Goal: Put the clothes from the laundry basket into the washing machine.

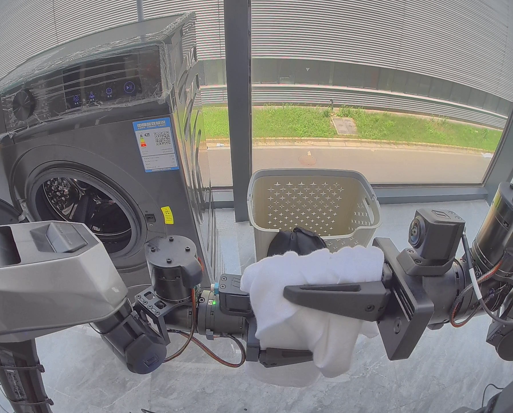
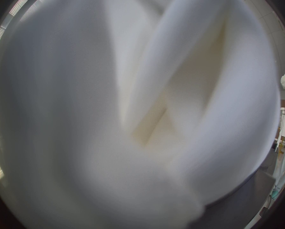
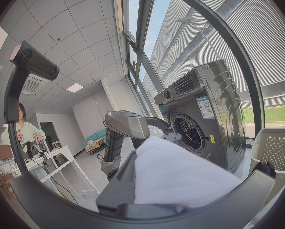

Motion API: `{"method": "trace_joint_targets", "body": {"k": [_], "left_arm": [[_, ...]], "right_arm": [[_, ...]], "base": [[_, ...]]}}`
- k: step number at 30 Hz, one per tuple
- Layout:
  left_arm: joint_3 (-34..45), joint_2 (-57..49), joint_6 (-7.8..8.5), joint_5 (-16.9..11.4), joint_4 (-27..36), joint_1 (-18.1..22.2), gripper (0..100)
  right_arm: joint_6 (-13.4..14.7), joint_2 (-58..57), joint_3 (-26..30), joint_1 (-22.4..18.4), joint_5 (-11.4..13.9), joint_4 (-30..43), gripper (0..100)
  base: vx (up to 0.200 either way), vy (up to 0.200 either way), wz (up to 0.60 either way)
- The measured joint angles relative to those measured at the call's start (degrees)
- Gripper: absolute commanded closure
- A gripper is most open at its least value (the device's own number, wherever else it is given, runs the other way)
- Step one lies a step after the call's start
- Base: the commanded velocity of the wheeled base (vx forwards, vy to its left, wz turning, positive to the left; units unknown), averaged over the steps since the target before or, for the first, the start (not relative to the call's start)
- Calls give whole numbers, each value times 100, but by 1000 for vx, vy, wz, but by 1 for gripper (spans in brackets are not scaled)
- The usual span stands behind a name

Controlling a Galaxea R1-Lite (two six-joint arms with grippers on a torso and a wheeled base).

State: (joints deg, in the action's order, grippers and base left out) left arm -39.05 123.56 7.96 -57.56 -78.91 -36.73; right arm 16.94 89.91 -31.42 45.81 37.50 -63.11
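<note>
Washing machine [image 1: 96, 162] standing with its port open; white garment [image 1: 313, 271] hanging mid-air, not yet inside.
Machine is sitting left of the laundry basket [image 1: 313, 199], which is holding a dark garment [image 1: 296, 241]. White garment is hanging just in front of the basket, above the floor. Right gripper [image 1: 295, 293] is clamping it from the right, one finger lying across the cloth. Left gripper [image 1: 293, 331] is pressing against the cloth from the left; can't tell if its jaws are gripping.
</note>
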Motion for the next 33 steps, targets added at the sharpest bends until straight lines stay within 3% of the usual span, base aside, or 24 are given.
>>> {"method": "trace_joint_targets", "body": {"k": [4, 10, 11, 29, 33], "left_arm": [[-122, 127, -13, 217, 6, -28, 0], [-158, 215, -9, 244, 0, -41, 0], [-158, 223, -6, 244, 0, -41, 100], [-295, 218, -112, 329, -99, -89, 100], [-325, 173, -151, 466, -104, -76, 100]], "right_arm": [[65, 2, -111, 35, -6, -2, 100], [98, 2, -172, 51, -9, -6, 100], [98, 2, -172, 52, -6, -4, 100], [101, 61, -182, 101, -59, -17, 100], [100, 56, -91, 51, -211, -24, 100]], "base": [[0, 0, 0], [0, 0, 0], [0, 0, 0], [0, 0, 0], [0, 0, 0]]}}
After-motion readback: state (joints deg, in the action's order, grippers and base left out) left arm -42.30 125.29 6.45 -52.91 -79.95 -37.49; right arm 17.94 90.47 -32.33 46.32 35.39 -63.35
